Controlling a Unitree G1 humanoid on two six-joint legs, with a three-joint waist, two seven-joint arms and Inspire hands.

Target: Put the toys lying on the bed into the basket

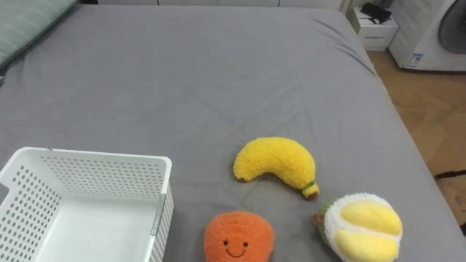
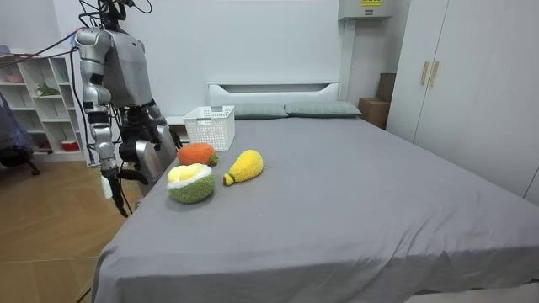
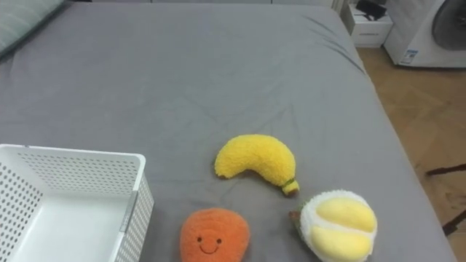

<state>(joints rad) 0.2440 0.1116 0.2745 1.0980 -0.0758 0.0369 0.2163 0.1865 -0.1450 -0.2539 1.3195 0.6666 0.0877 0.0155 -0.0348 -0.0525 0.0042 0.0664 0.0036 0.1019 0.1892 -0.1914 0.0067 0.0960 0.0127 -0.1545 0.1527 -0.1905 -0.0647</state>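
Sensibly, the right hand (image 2: 109, 180), hanging low, grip open, should lift the orange toy (image 1: 238, 237) straight into the neighbouring basket (image 1: 102, 176).

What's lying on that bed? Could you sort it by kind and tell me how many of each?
Plush fruit toys: 3 (orange one, yellow banana, white-and-yellow one)
White basket: 1
Pillows: 2
Total: 6
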